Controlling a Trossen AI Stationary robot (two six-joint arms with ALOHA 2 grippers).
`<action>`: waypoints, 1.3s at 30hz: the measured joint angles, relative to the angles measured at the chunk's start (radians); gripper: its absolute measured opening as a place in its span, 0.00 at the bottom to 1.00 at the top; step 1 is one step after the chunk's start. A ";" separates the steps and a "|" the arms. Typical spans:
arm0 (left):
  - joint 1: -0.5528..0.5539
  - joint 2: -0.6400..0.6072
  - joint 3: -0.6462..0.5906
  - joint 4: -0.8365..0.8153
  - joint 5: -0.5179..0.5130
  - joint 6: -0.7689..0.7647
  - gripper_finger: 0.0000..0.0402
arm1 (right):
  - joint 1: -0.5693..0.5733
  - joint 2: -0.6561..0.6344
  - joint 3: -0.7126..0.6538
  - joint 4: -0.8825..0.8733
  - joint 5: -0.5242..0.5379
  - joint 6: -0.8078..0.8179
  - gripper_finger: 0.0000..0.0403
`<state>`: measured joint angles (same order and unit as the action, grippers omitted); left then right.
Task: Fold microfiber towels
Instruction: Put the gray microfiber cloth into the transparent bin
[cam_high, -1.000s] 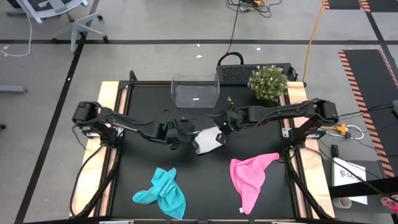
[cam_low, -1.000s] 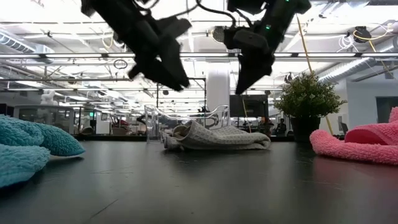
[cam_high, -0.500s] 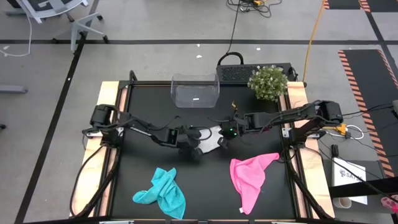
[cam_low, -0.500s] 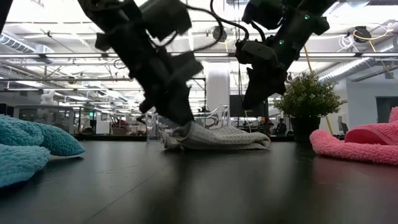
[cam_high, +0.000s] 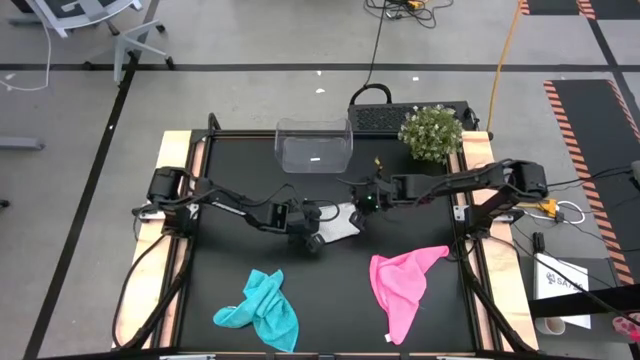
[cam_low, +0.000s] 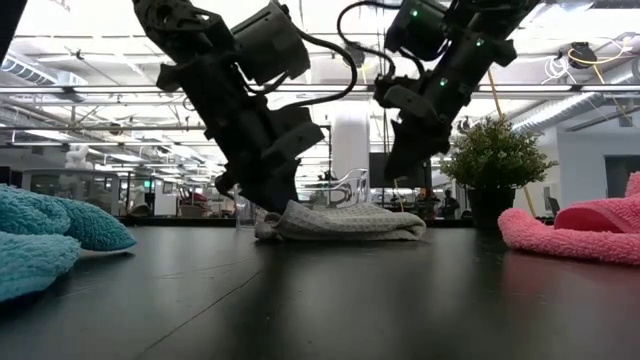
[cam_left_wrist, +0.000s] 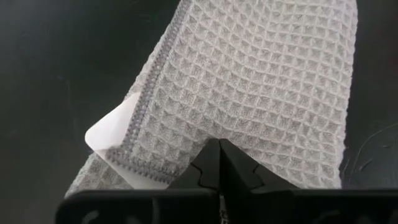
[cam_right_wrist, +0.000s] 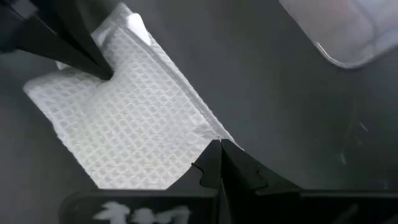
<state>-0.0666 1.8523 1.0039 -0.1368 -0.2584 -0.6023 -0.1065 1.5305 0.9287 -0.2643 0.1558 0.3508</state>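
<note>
The grey-white waffle towel (cam_high: 338, 221) lies folded flat at the table's middle; it also shows in the low view (cam_low: 345, 222). Its white tag (cam_left_wrist: 115, 134) sticks out at one edge. My left gripper (cam_high: 313, 236) is shut, with its tips down on the towel's left end. My right gripper (cam_high: 360, 203) is shut and hangs a little above the towel's far right edge (cam_right_wrist: 208, 127). The teal towel (cam_high: 262, 310) lies bunched at the near left. The pink towel (cam_high: 403, 285) lies bunched at the near right. My left gripper presses its shut fingertips (cam_left_wrist: 219, 149) down on the top of the folded towel near its left end (cam_low: 275, 215). It comes slanting down from the table's left. The towel lies flat on the table under the tips. No cloth shows between the fingers.
A clear plastic bin (cam_high: 314, 145) stands at the table's far middle. A potted plant (cam_high: 431, 133) stands at the far right corner. Bare black tabletop (cam_high: 330, 290) lies between the teal and pink towels.
My left gripper has come down and toward the table's right, onto the grey-white towel's left end. My right gripper has come down a little above the towel's right part. The towel has slid slightly toward the table's left.
</note>
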 joint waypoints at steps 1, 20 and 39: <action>0.000 0.000 0.000 -0.001 0.000 -0.001 0.01 | -0.001 0.006 0.000 0.005 -0.002 0.000 0.00; 0.000 -0.001 0.000 -0.017 -0.001 -0.009 0.01 | -0.032 0.030 -0.208 0.344 -0.026 0.080 0.00; 0.000 -0.001 -0.001 -0.014 -0.001 -0.009 0.01 | -0.021 0.095 -0.209 0.463 -0.035 0.132 0.00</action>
<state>-0.0666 1.8515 1.0031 -0.1508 -0.2596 -0.6117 -0.1278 1.6257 0.7197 0.1991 0.1210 0.4828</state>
